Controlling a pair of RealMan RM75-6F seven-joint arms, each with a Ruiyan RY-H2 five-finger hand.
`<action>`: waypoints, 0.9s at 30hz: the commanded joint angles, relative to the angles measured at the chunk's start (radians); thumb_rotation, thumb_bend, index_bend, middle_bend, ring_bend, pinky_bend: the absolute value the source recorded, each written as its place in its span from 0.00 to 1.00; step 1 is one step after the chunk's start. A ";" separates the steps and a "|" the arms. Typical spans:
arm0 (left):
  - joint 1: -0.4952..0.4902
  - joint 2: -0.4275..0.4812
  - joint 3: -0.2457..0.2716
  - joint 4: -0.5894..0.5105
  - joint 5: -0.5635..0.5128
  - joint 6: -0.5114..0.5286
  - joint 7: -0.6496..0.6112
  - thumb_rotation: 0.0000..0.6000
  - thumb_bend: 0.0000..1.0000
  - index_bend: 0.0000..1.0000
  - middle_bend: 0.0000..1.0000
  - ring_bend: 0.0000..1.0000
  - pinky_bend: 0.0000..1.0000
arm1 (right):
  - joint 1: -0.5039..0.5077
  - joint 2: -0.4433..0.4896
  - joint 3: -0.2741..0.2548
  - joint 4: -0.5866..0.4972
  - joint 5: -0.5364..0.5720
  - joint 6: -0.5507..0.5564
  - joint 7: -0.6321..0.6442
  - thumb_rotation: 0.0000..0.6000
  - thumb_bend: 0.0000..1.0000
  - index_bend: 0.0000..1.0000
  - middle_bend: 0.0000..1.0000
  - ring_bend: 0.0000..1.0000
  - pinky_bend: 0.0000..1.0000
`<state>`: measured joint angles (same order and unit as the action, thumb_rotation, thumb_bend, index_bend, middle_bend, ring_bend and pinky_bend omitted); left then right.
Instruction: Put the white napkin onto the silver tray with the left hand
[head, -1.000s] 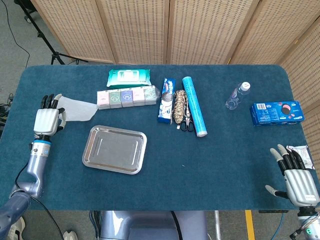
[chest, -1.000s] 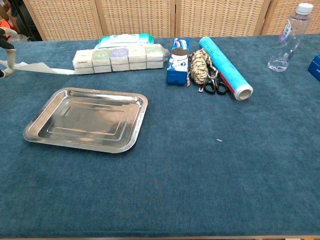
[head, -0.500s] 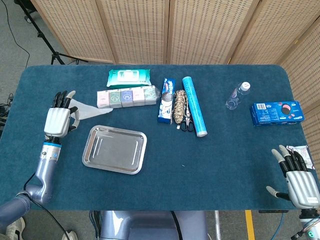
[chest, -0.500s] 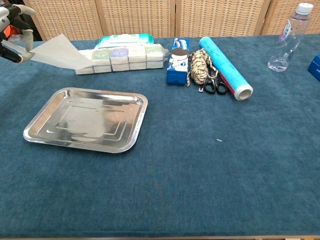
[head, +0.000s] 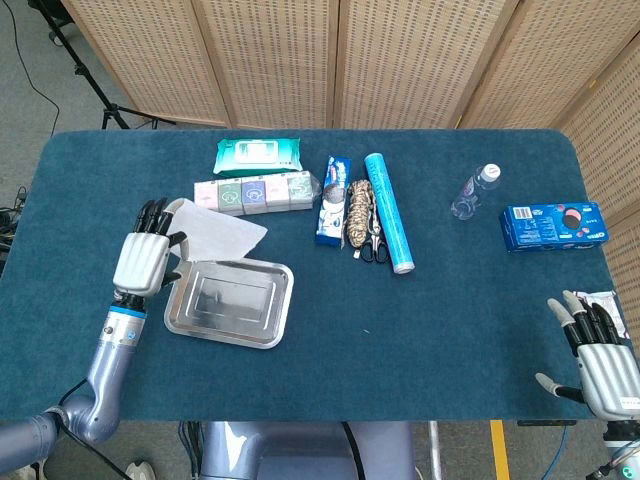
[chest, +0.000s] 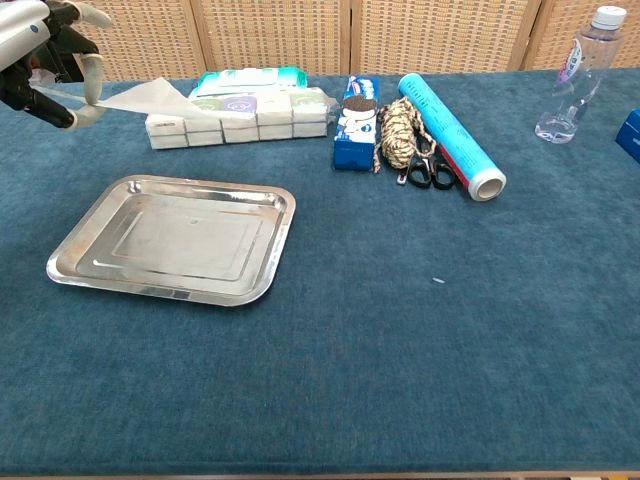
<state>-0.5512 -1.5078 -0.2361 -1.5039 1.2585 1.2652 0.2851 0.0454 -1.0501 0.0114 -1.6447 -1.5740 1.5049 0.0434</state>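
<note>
The white napkin (head: 222, 233) hangs in the air, pinched at its left edge by my left hand (head: 148, 258), and spreads out to the right above the far edge of the silver tray (head: 230, 302). In the chest view my left hand (chest: 48, 62) holds the napkin (chest: 150, 97) well above the table, left of and beyond the tray (chest: 178, 240). The tray lies flat and empty at the front left. My right hand (head: 598, 356) hovers over the front right corner, fingers spread, holding nothing.
A row of small tissue packs (head: 256, 192) and a green wipes pack (head: 258, 154) lie just beyond the napkin. Further right are a blue tube box (head: 333, 197), a rope bundle (head: 358, 212), scissors (head: 373, 245), a blue roll (head: 388, 211), a water bottle (head: 475, 192) and a cookie box (head: 553, 225).
My left hand has carried the napkin up off the table and rightward, from the far left edge to beside the tray. The right hand has barely moved.
</note>
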 joint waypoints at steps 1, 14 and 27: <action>0.011 -0.012 0.026 -0.069 -0.039 -0.011 0.060 1.00 0.46 0.87 0.15 0.00 0.00 | -0.003 0.002 0.000 0.001 -0.002 0.006 0.007 1.00 0.00 0.04 0.00 0.00 0.00; 0.017 -0.062 0.037 -0.193 -0.150 -0.008 0.182 1.00 0.46 0.88 0.15 0.00 0.00 | -0.010 0.006 -0.001 0.005 -0.015 0.021 0.018 1.00 0.00 0.04 0.00 0.00 0.00; 0.011 -0.121 0.048 -0.276 -0.265 0.028 0.332 1.00 0.47 0.88 0.15 0.00 0.00 | -0.013 0.012 0.002 0.010 -0.016 0.028 0.042 1.00 0.00 0.04 0.00 0.00 0.00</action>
<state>-0.5393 -1.6192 -0.1883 -1.7579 1.0266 1.2784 0.5811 0.0321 -1.0382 0.0130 -1.6350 -1.5904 1.5328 0.0857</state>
